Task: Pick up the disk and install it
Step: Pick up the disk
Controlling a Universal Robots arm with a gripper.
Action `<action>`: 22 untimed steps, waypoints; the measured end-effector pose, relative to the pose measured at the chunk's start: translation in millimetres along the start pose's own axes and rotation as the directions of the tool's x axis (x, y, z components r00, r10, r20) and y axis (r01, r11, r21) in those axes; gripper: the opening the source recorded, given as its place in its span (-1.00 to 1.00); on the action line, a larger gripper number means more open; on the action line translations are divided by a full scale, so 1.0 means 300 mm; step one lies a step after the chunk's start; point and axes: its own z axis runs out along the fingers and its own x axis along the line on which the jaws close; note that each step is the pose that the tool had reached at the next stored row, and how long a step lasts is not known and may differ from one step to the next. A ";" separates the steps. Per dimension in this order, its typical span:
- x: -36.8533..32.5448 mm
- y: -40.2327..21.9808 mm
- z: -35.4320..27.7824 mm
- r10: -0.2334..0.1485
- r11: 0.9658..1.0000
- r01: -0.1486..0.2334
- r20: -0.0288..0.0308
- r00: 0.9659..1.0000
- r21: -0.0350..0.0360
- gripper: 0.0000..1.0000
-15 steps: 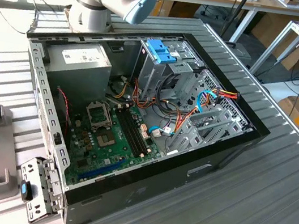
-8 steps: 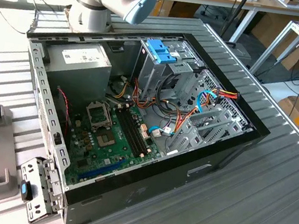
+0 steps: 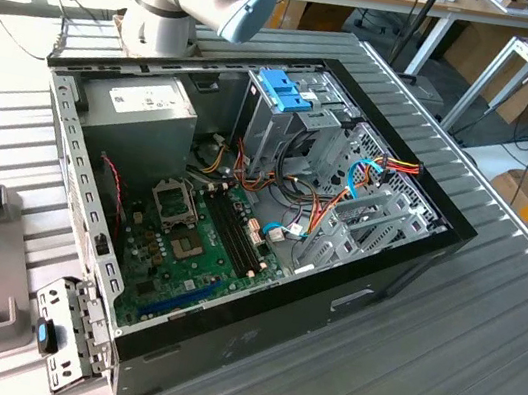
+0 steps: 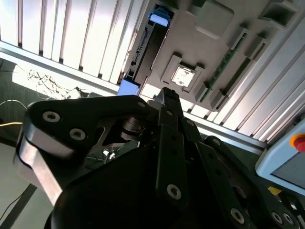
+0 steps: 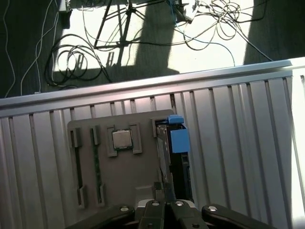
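Disk (image 5: 179,142) stands on edge along the grey tray's (image 5: 119,174) edge; gripper (image 5: 162,192) over tray, fingers together, holding nothing

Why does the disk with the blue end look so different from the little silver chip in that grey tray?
The disk stands on its edge in a slot, but the chip lies flat in a square pocket. The disk looks long and thin with a blue end; the chip is a small silver square. Both sit in the same grey tray.
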 end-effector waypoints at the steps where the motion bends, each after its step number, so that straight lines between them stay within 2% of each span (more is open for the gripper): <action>1: 0.000 0.000 0.000 -0.007 1.000 0.007 0.000 1.000 0.000 -0.79; 11: -0.001 0.000 0.000 -0.065 0.998 0.065 -0.003 0.998 -0.002 -0.79; 18: -0.001 0.000 0.000 -0.065 0.998 0.065 -0.003 0.998 -0.002 -0.79; 19: -0.001 0.000 0.000 -0.065 0.998 0.065 -0.003 0.998 -0.002 -0.77; 21: -0.001 0.000 0.000 -0.065 0.998 0.065 -0.003 0.998 -0.002 -0.53; 22: -0.001 0.000 0.000 -0.065 0.998 0.065 -0.003 0.998 -0.002 -0.53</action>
